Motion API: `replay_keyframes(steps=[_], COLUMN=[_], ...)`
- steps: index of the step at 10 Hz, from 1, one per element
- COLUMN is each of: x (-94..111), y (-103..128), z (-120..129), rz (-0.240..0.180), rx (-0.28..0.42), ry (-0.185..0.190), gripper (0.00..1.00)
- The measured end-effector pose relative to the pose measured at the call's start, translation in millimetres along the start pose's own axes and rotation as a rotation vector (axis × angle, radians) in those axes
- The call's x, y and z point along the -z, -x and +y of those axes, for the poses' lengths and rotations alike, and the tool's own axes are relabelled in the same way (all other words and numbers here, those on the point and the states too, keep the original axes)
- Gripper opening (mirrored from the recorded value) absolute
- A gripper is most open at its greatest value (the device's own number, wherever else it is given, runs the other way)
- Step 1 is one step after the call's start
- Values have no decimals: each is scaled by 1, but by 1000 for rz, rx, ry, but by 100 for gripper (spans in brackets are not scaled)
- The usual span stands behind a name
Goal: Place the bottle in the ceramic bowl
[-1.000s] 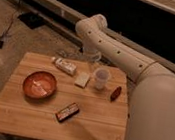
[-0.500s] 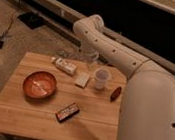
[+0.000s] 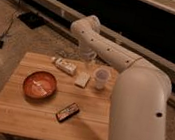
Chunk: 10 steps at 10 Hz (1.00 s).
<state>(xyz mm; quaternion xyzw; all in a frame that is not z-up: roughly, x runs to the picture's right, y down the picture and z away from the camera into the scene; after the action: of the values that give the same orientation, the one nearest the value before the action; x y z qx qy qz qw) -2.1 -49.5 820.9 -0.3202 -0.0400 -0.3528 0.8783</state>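
The bottle (image 3: 64,65) lies on its side near the back edge of the wooden table (image 3: 22,116), pale with a light label. The ceramic bowl (image 3: 40,85) is orange-red with pale streaks and sits on the left half of the table, in front of the bottle. My gripper (image 3: 88,63) hangs down from the white arm (image 3: 130,77) over the table's back edge. It is just right of the bottle and left of the white cup (image 3: 100,78), and holds nothing that I can see.
A pale flat block (image 3: 83,79) lies between the bottle and the cup. A dark snack bar (image 3: 67,111) lies at the front middle. My arm covers the table's right side. Cables (image 3: 3,34) lie on the floor at left.
My arm has swung left, covering more of the table's right side. The small dark red object beside the cup is now hidden. The bottle and bowl have not moved.
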Motion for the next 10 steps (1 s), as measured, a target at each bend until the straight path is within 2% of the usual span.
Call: replay_keyframes(steps=[1, 3, 5, 7, 8, 9, 10], x=[-3, -6, -10, -19, -25, -26, -27], y=[0, 1, 6, 5, 13, 19, 21], z=[-1, 1, -22, -32, -39, -49, -53], rz=[-8, -4, -1, 2, -3, -8, -8], rx=[0, 14, 48, 66, 86, 106, 109], ry=[4, 8, -4, 5, 5, -24, -34], gripper=[45, 58, 65, 65, 65, 65, 65])
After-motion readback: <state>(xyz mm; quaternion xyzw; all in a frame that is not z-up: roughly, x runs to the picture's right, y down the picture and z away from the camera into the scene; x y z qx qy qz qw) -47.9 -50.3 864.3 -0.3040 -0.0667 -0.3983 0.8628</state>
